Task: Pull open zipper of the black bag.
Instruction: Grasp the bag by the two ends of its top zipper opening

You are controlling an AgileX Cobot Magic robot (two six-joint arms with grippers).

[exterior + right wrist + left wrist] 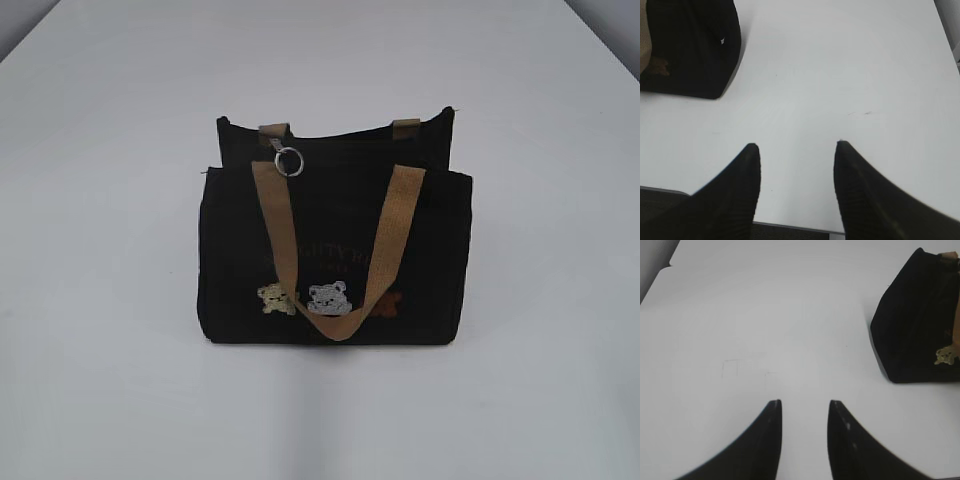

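Note:
The black bag [335, 240] stands upright in the middle of the white table, with tan handles and small bear patches on its front. A silver ring [289, 162] of the zipper hangs at the bag's top left, by the handle. Neither arm shows in the exterior view. In the left wrist view, my left gripper [805, 402] hovers open and empty over bare table, the bag [915, 320] at the upper right. My right gripper [797, 146] is open and empty near the table's front edge, the bag [690, 45] at the upper left.
The white table [120, 380] spreads around the bag on all sides. Its front edge [790, 227] runs just under my right gripper. A table corner [667, 262] shows at the far left of the left wrist view.

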